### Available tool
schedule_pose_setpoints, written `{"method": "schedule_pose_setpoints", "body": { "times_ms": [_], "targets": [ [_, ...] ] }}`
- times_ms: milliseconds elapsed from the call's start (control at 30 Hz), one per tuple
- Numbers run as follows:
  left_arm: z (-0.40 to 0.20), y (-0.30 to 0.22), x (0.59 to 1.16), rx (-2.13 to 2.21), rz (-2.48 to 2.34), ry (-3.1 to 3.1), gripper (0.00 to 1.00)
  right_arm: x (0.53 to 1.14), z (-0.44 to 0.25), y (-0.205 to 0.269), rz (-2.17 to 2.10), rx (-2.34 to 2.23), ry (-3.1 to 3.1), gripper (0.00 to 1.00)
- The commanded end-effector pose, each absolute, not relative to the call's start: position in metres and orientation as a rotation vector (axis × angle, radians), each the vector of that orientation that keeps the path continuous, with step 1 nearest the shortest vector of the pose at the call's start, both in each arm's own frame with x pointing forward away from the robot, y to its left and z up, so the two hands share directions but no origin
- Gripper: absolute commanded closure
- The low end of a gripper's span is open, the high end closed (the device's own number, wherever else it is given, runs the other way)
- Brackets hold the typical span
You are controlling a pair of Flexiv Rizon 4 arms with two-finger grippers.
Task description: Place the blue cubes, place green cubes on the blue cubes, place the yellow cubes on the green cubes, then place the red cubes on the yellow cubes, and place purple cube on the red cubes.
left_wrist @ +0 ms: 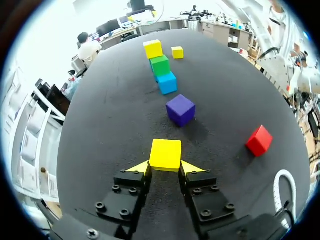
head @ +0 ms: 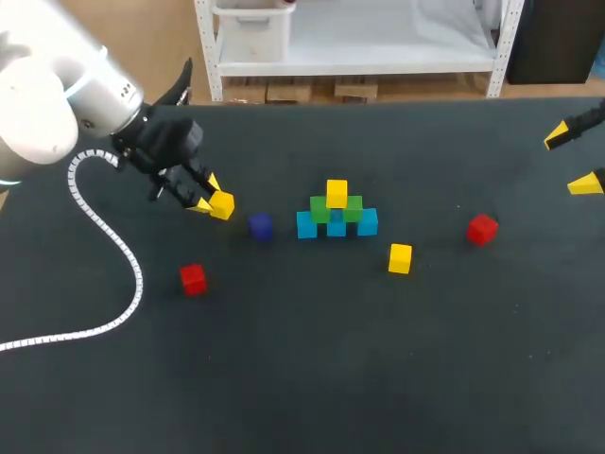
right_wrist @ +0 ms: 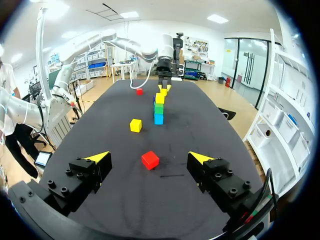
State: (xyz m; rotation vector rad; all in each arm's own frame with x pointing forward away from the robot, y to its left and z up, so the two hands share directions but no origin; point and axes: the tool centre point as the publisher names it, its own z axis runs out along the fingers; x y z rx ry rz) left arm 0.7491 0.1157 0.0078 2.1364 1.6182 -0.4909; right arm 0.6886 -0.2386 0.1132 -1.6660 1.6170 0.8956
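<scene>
Our left arm (head: pixel 57 95) angled down left of the cube stack (head: pixel 323 212), left jaws clamped on a yellow cube (left_wrist: pixel 165 154), purple cube (head: pixel 260 225) between it and the stack, right jaws spread wide, empty, far right of the stack, only their fingertips (head: pixel 586 183) showing from above.

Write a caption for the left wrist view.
Left gripper shut on a yellow cube, purple cube and the blue-green-yellow stack ahead of it, a red cube beside.

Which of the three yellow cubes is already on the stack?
The top yellow cube, resting on the green cubes. The held yellow cube sits in the left gripper; the loose yellow cube lies on the table.
</scene>
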Motion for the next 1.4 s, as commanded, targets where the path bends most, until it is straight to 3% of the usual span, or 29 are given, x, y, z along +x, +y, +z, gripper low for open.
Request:
{"method": "schedule_pose_setpoints", "body": {
  "times_ms": [33, 500, 867, 1400],
  "targets": [
    [0.030, 0.115, 0.733, 2.074, -0.455, 1.653, 1.00, 0.689, 0.113, -0.238, 0.895, -1.666, 1.616, 0.00],
    [0.088, 0.052, 0.733, 1.850, -0.409, 1.759, 1.00, 0.689, 0.113, -0.238, 0.895, -1.666, 1.616, 0.00],
    [0.082, 0.002, 0.723, 1.927, -0.458, 1.739, 1.00, 0.689, 0.113, -0.238, 0.895, -1.666, 1.616, 0.00],
    [0.076, -0.015, 0.708, 1.812, -0.446, 1.872, 1.00, 0.689, 0.113, -0.238, 0.895, -1.666, 1.616, 0.00]
  ]
}}
